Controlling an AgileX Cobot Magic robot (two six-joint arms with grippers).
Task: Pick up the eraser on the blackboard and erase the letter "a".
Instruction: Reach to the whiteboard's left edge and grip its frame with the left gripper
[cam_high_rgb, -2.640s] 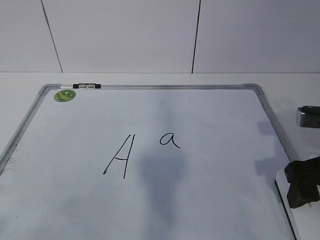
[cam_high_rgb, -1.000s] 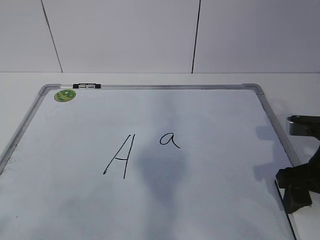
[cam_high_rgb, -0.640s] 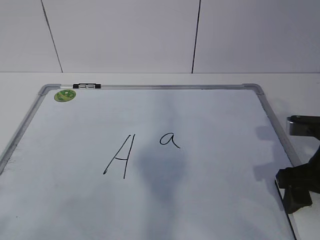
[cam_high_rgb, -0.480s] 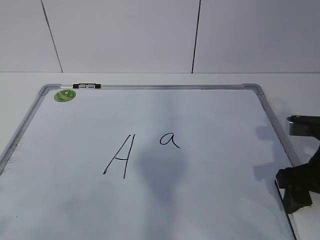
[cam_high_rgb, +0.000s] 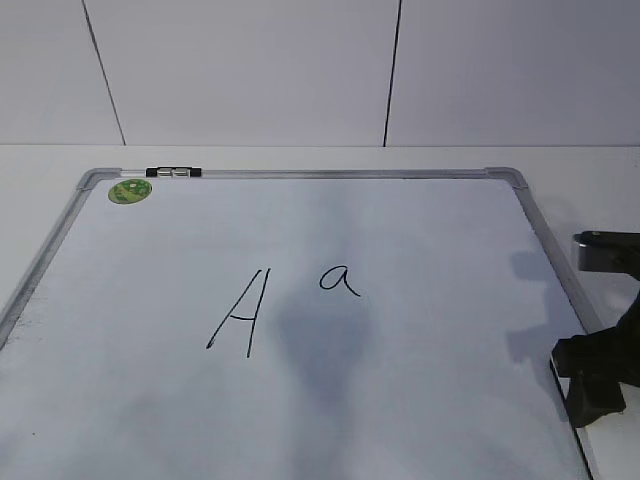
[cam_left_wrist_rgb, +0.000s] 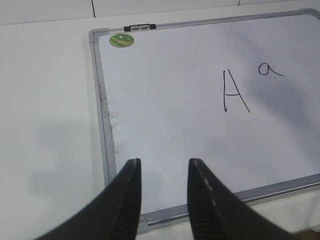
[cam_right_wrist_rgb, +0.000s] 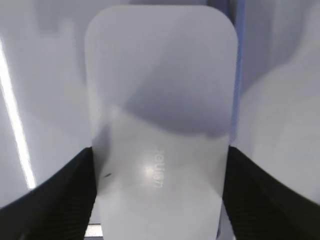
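Your right end effector (cam_right_wrist_rgb: 159, 195) has its two black fingers (cam_right_wrist_rgb: 60, 192) around both long sides of the white glossy oblong plastic eraser (cam_right_wrist_rgb: 160, 110), and it's closing to grip it. In the exterior view that end effector (cam_high_rgb: 598, 375) sits at the near right corner of the large white dry-erase blackboard with the grey aluminium frame (cam_high_rgb: 545, 235), right at the right frame rail; only a sliver of the eraser shows there.

The small handwritten black letter "a" (cam_high_rgb: 339, 280) is mid-board, well left and far of the eraser. The big angular capital "A" (cam_high_rgb: 238, 312) sits just left of it, close but not touching. The board surface between the eraser and the "a" is bare white.

Your left end effector (cam_left_wrist_rgb: 162, 200) is narrowly parted and holding nothing, hovering over the board's near left corner by the frame rail. The round green sticker (cam_left_wrist_rgb: 121, 40) is at the far left corner. The white counter (cam_left_wrist_rgb: 45, 120) runs along the left frame.
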